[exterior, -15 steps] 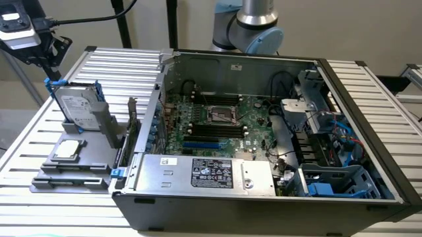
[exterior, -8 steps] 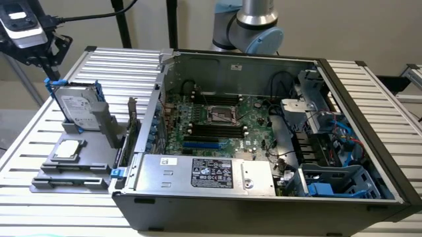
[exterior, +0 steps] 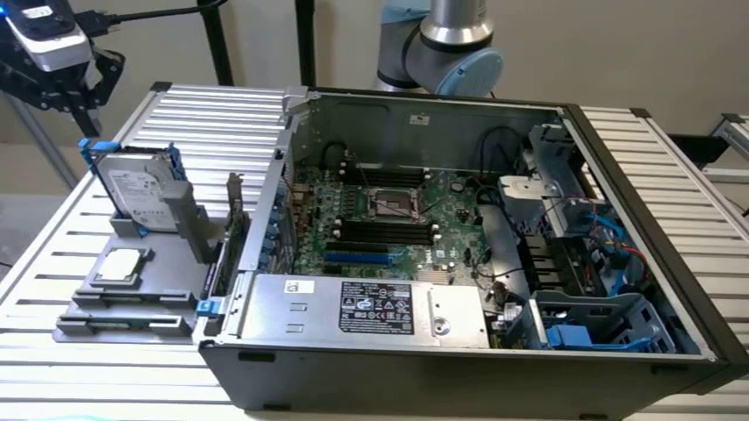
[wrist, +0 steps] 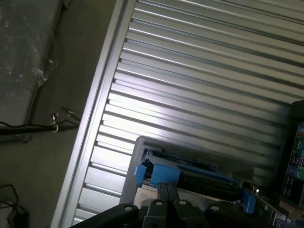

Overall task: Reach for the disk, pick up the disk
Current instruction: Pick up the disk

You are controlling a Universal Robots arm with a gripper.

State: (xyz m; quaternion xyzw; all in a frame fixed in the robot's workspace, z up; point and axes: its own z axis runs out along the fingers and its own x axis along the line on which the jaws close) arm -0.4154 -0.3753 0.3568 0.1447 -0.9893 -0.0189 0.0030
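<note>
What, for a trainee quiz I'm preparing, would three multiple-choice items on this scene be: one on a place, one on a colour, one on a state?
1. Where is the disk? A) in the grey holder beside the computer case; B) inside the case; C) on top of the case.
2. What colour are its rails? A) red; B) blue; C) yellow.
3. How is the gripper? A) wide open; B) shut on the disk; C) shut, holding nothing.
Answers: 1 A, it stands upright in the holder; 2 B, blue rails frame it; 3 C, its fingers meet, clear of the disk.
</note>
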